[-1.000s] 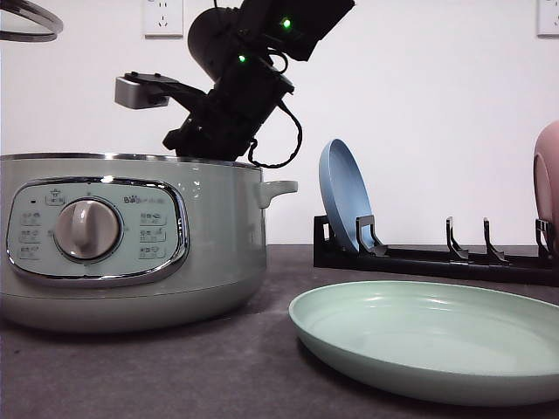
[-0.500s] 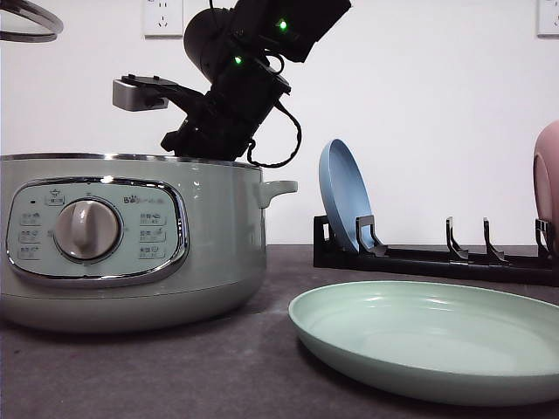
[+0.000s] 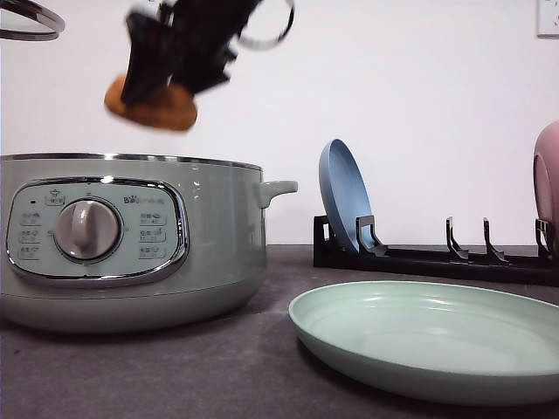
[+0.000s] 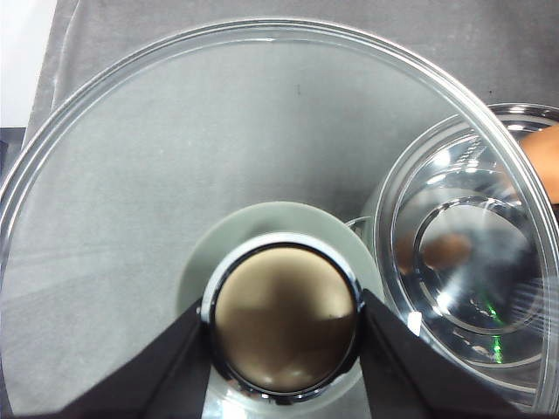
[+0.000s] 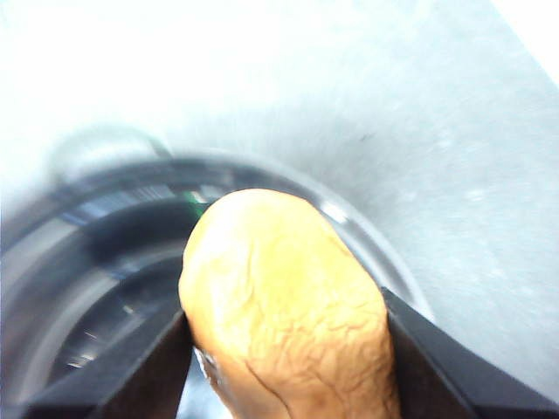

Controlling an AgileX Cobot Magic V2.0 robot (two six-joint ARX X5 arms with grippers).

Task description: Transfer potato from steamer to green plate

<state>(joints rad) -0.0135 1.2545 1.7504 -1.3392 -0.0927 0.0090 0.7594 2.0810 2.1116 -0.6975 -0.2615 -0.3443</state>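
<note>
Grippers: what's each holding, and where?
Right gripper clamps the potato across its sides, above the steamer. Left gripper holds the glass lid by its knob.

Staged kitchen tabletop: steamer [image 3: 131, 240], dish rack [image 3: 437, 255], plates, wall socket [image 3: 163, 17].

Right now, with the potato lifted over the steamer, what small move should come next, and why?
Probably carry the potato sideways toward the green plate. The right gripper holds it above the steamer rim, and the plate lies bare to the robot's right.

Right end effector [image 3: 162, 74] raised, fingers clamped.
</note>
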